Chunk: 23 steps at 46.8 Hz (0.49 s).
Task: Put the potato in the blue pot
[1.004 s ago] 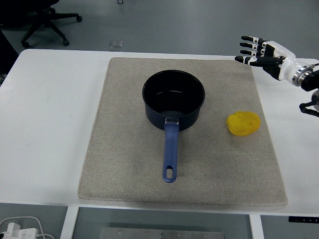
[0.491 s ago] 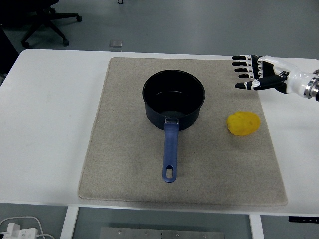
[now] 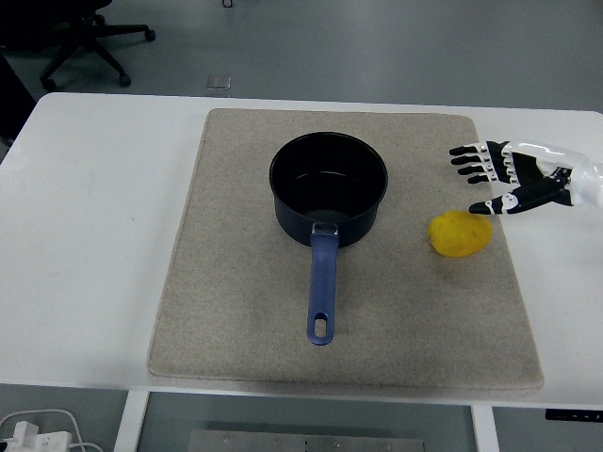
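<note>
- Fingers (image 3: pixel 468 161) of the right hand (image 3: pixel 509 175) spread wide, holding nothing, thumb tip just above the potato (image 3: pixel 461 234) but apart from it.
- Potato lies on the grey mat (image 3: pixel 236 320), right of the blue pot (image 3: pixel 329 189).
- Pot stands mid-mat, handle (image 3: pixel 321 287) pointing to the near edge.
- Mat covers part of the white counter (image 3: pixel 85 235).

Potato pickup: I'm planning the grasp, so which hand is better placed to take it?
Right. The right hand hovers open just above and right of the potato, on the mat right of the pot. No left arm is in view.
</note>
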### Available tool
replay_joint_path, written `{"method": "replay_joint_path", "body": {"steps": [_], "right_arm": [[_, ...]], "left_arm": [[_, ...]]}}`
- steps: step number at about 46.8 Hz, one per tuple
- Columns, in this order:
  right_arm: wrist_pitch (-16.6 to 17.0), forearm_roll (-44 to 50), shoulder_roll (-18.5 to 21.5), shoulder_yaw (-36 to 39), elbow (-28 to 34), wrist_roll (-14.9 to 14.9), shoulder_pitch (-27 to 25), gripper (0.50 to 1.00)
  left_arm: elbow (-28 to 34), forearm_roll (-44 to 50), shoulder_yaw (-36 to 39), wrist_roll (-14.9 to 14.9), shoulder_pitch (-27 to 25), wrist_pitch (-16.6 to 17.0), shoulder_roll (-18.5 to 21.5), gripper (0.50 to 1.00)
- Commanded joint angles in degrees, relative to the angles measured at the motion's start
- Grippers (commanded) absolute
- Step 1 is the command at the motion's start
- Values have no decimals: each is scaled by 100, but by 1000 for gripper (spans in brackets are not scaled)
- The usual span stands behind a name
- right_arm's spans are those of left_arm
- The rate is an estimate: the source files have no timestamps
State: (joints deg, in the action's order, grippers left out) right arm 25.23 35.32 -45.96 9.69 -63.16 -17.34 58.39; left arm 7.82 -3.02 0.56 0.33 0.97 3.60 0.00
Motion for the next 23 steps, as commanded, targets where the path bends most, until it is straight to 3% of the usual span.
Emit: {"method": "replay_joint_path", "body": {"steps": [1, 6, 15, 23], "right_arm": [[0, 237, -132, 7, -240, -50, -91, 926], [-114, 563, -186, 33, -328, -120, -153, 926], [-817, 765, -142, 60, -337, -454, -214, 924], [-923, 1055, -133, 51, -355, -709, -240, 921]], "left_arm": [[0, -5, 6, 2, 0, 0, 0, 996], [0, 3, -3, 2, 0, 0, 0, 996], [0, -5, -3, 2, 0, 0, 0, 996], [0, -5, 6, 2, 0, 0, 0, 996]]}}
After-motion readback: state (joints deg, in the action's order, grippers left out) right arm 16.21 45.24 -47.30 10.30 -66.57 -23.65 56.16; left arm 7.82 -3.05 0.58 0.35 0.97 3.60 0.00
